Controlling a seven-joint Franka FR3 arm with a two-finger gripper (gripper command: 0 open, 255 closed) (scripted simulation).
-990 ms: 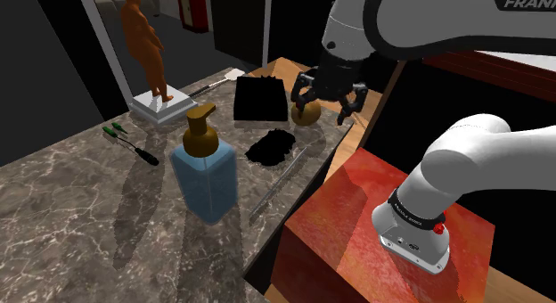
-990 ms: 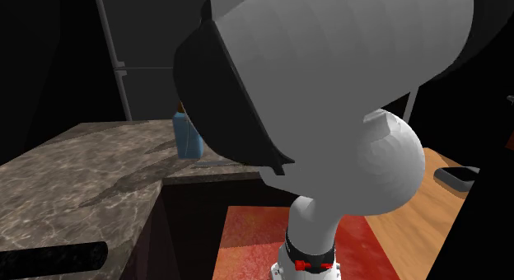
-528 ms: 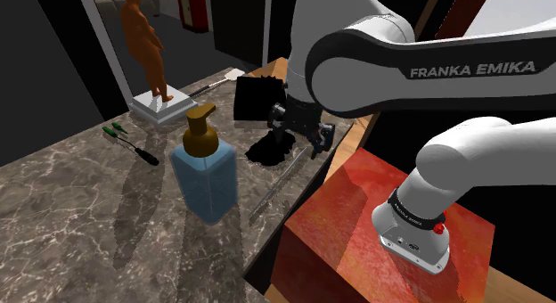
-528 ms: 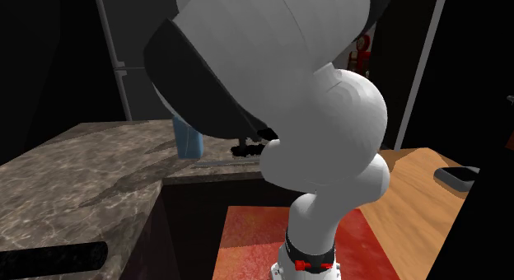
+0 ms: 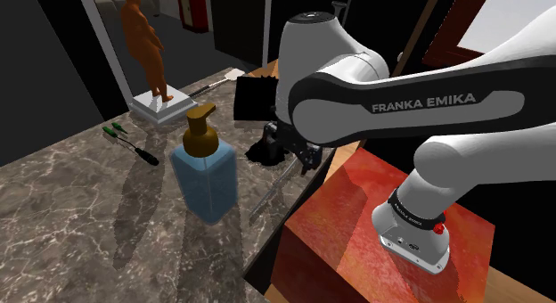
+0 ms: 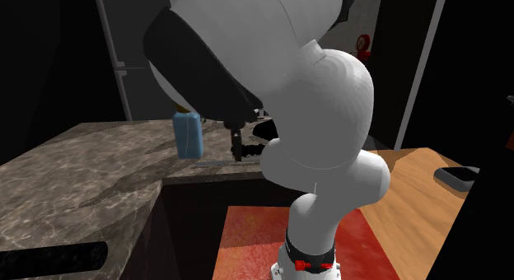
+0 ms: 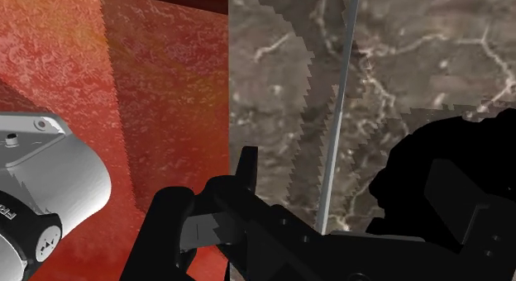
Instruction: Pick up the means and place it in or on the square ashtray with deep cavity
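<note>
The white arm (image 5: 401, 105) arches over from the red box stand (image 5: 347, 212) and bends low above the marbled counter (image 5: 80, 212); in the second exterior view its pale bulk (image 6: 305, 97) stands in front of only the counter's right part. On the counter, toward the shoulder view's left, stands a blue bottle (image 5: 205, 176) with a brown pump top, also seen beyond the arm in the second exterior view (image 6: 188, 136). Further back an orange figurine (image 5: 143, 43) stands upright on a white base (image 5: 162, 103). The square black ashtray (image 5: 254, 101) sits behind the wrist, near the counter's far edge. Just in front of it lies a shapeless black lump (image 5: 264, 151). The thin grey rod (image 5: 272, 192) lies flat near the counter edge that faces the stand, running from beside the lump toward the bottle's side, well apart from the ashtray. The black gripper (image 5: 298, 157) hangs low over the rod's far end, close beside the lump, and shows under the arm in the second exterior view (image 6: 240, 147). From the wrist, the gripper (image 7: 343, 164) has its fingers apart with the rod (image 7: 339, 97) running between them over the marble (image 7: 413, 56). Neither finger can be seen touching it, though one finger merges with the black of the lump (image 7: 413, 151). The stand's red top (image 7: 149, 89) lies on the other side. Two small green-handled tools (image 5: 116, 129) lie at the shoulder view's left, well away from the gripper.
</note>
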